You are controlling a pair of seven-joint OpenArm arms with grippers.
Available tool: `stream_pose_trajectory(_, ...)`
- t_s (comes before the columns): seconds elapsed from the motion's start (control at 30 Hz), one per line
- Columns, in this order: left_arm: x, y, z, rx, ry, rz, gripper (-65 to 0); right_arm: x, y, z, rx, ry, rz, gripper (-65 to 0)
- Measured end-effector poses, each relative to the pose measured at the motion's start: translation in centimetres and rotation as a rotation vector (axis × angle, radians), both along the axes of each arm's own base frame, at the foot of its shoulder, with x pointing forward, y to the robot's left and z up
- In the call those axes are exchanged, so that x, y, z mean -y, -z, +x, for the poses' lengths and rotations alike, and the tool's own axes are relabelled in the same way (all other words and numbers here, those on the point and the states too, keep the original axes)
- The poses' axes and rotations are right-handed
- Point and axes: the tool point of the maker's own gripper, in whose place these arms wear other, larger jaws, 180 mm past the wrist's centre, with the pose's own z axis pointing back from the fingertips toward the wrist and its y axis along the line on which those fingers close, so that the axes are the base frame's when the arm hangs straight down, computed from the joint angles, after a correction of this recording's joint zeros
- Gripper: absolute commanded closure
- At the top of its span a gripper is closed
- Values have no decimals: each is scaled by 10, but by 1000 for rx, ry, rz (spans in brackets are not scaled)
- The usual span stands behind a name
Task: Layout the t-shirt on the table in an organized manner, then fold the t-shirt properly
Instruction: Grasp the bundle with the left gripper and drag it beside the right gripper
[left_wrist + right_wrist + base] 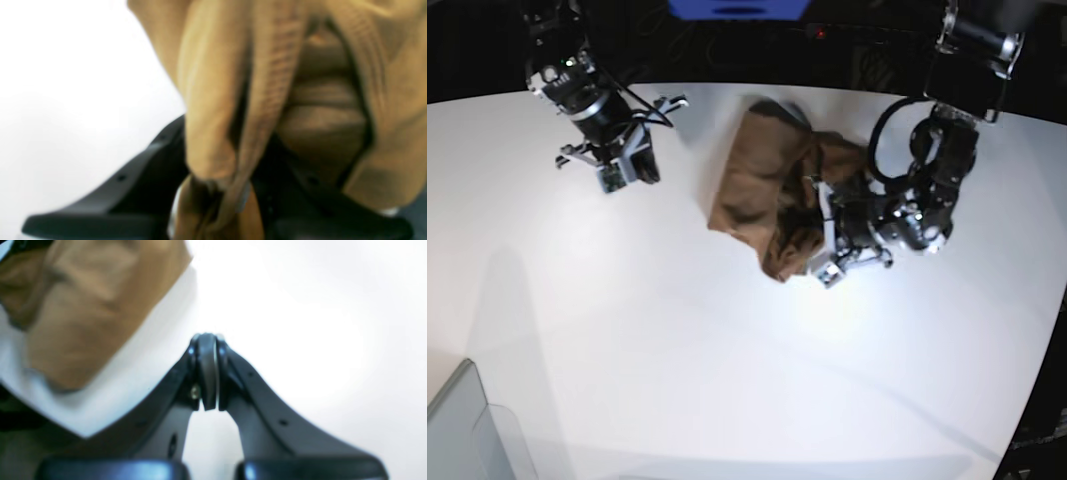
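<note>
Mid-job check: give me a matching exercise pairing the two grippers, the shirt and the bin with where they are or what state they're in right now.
Things:
1. left gripper
2. right gripper
3. crumpled tan-brown cloth t-shirt
4. grey translucent bin

States or places:
A. shut, holding nothing, over bare white table
B. at the near corner of the base view, away from both arms
C. bunched in a heap, not laid flat
D. closed on a fold of cloth

Pairs: 1-D, 2-A, 3-C, 4-B
</note>
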Motion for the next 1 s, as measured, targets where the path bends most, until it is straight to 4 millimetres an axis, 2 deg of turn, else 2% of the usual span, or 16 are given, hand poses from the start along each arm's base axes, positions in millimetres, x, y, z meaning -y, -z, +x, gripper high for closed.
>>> stream_pose_trajectory(0.1, 21, -6, 12, 56, 108, 88, 0, 18, 2, -2, -7, 44, -22, 0)
stream_pose_trajectory(0.23, 68, -24, 34, 187, 222, 71, -3, 43, 3, -2, -11, 106, -55, 0)
stream_pose_trajectory(0.3, 89, -28, 37, 236, 298, 79, -30, 54, 2, -3, -6, 131, -62, 0)
stream_pose_trajectory(0.4, 118, -25, 34, 267, 418, 103, -95, 68, 5, -9, -22, 162, -86, 0)
stream_pose_trajectory(0.47, 135, -20, 29, 281, 491, 120, -128, 71, 6, -10, -30, 171, -90, 0)
stream_pose_trajectory(0.6, 155, -5, 19, 318, 617, 192, -133, 84, 3, -9, -18, 223, -90, 0)
stream_pose_trajectory(0.7, 171, -3, 16, 363, 698, 228, -133, 96, 5, -14, -28, 279, -91, 0)
stream_pose_trajectory(0.8, 186, -4, 13, 402, 758, 259, -133, 99, 3, -13, -20, 295, -88, 0)
stream_pose_trajectory(1.0, 192, -7, 13, 449, 791, 296, -134, 97, 4, -13, -22, 297, -81, 0)
